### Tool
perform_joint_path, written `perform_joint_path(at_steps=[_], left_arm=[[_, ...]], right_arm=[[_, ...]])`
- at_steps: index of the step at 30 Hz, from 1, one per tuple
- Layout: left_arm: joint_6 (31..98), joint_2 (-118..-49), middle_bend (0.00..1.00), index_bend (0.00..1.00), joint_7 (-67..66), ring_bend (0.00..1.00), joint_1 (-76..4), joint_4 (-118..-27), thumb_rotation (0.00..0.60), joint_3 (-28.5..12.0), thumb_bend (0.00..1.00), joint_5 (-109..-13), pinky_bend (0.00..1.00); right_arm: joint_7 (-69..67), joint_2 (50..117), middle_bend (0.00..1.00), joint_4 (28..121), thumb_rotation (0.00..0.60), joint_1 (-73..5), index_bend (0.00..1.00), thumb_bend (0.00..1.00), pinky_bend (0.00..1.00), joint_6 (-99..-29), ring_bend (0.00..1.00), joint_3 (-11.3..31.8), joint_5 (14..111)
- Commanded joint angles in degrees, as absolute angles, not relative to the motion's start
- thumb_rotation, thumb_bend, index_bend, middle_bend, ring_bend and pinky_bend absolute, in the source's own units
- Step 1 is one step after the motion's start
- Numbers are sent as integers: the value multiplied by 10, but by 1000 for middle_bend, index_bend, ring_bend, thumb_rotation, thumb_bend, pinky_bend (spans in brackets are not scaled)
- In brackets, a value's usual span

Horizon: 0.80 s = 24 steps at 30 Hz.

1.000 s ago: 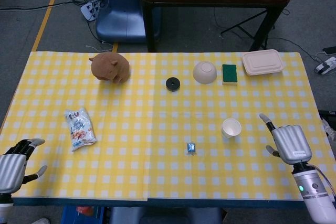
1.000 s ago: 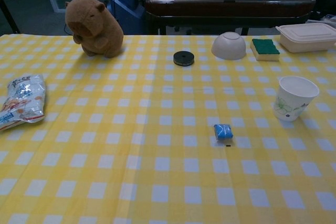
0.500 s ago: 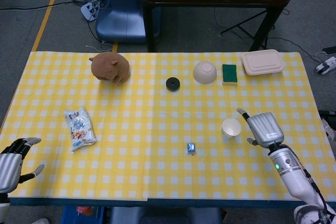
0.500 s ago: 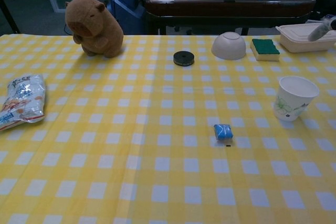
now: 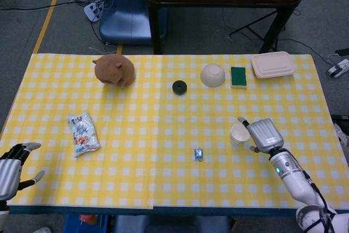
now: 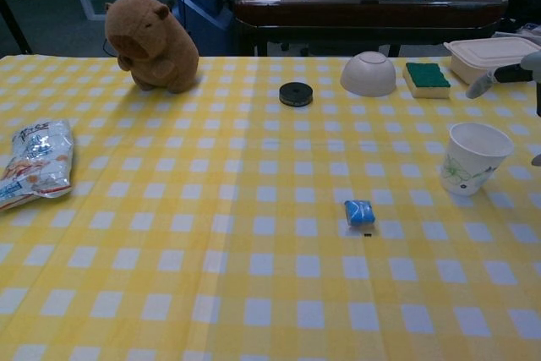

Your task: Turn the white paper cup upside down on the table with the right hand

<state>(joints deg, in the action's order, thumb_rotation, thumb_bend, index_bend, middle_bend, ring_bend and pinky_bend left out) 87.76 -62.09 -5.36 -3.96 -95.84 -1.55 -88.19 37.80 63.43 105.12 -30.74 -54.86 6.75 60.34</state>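
Your right hand [image 5: 264, 135], open and holding nothing, sits just beside the one upright cup [image 5: 240, 133], which stands on its thumb side. The cup is likely light, thin-walled and easily crushed, so grip its side wall gently at mid-height. Nearer and to the left lies one blue packet [image 5: 199, 154]; beyond lie one bowl [image 5: 212, 75], one sponge [image 5: 238, 77].

Matt white paper cup [image 6: 473, 156], checked cloth-covered table [image 6: 211, 234], plush capybara [image 6: 150, 42].

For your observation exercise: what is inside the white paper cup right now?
Nothing shows inside the white paper cup: the chest view shows only bare white inner wall. Its bottom is hidden by the rim. The right hand is beside it, not inside.
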Motion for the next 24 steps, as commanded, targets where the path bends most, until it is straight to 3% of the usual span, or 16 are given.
perform_joint_path(at_steps=[1,24], left_arm=[[877,-621,293,326,-53,237,-40,-959,600,-16,188,-881,397],[876,-617,293,326,-44,237,-38,-957,600,-20,188,-873,398]], right_arm=[[391,645,1000,1045,600,-320,160,0,1000,-546,1000,63,587],[415,691,1000,1002,600,-383,228,0,1000,-539,1000,43,517]])
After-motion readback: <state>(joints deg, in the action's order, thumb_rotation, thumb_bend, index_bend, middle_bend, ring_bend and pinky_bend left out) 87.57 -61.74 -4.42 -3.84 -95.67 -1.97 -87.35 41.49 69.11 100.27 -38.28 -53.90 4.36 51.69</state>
